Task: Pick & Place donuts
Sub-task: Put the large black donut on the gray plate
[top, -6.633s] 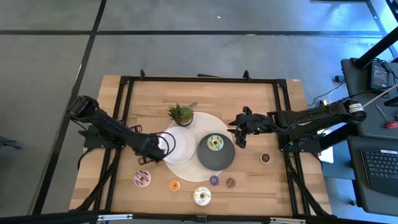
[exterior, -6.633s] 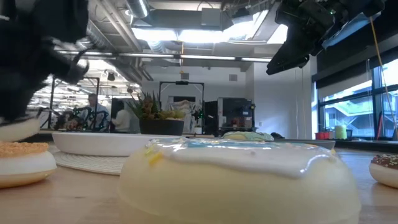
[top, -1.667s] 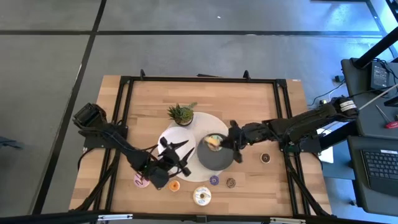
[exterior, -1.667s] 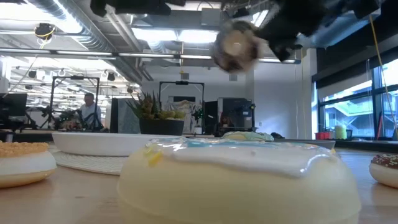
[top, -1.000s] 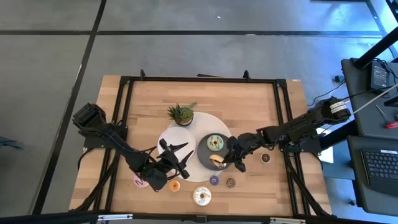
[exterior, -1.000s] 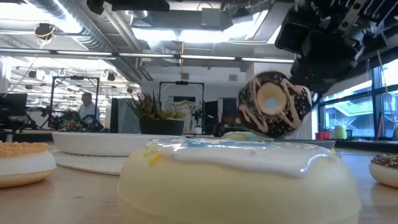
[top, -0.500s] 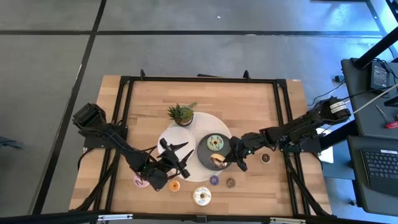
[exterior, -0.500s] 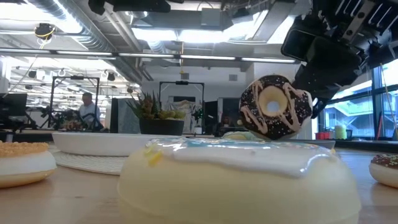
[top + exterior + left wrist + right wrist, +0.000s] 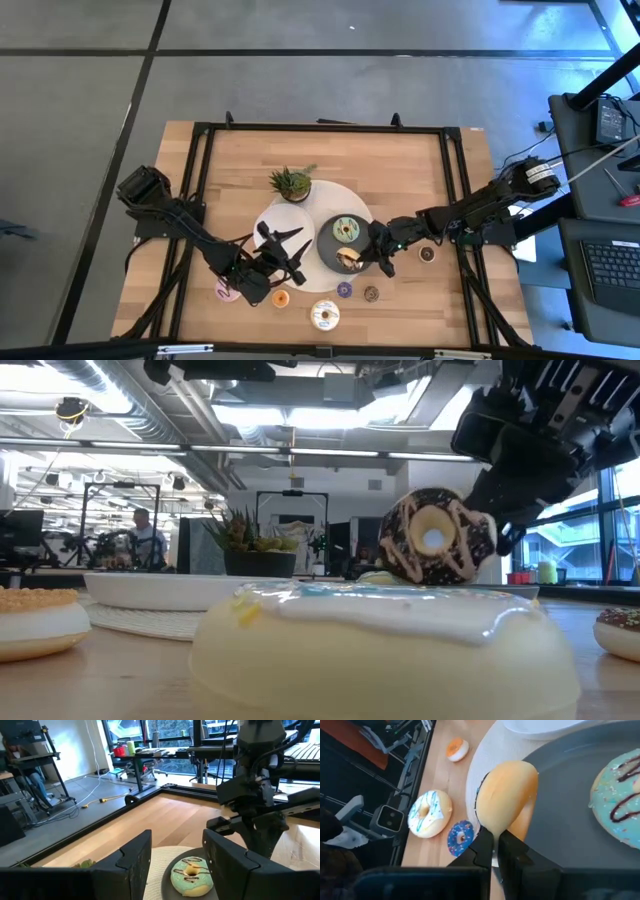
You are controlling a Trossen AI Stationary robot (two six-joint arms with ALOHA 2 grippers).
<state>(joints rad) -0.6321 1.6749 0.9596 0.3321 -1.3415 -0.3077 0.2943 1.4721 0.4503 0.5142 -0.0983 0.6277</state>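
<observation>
Right tool [image 9: 372,256] is seen closed on the chocolate donut [image 9: 437,549], held on edge by the rim just over the near edge of the dark grey plate [image 9: 332,233]; whether it touches the plate cannot be told. The green-iced donut [image 9: 346,229] is already lying on that plate. Left tool [image 9: 280,250] hangs over the white plate [image 9: 290,222] with fingers wide and nothing between them. The donut is judged light and rigid, probably smooth plastic, so somewhat slippery; a pinch across the ring wall, as now, looks the best hold, and it would likely roll or tip if released on edge. The low view best shows the sprinkled, drizzled chocolate face and the hole. The right wrist view shows only the plain tan underside, but gives the finger-to-rim contact plus the white donut [image 9: 425,813], purple mini [image 9: 460,837] and orange mini [image 9: 456,748] left on the bench [image 9: 400,170]. The left wrist view gives the green donut from the side. Only the high view gives the full layout.
</observation>
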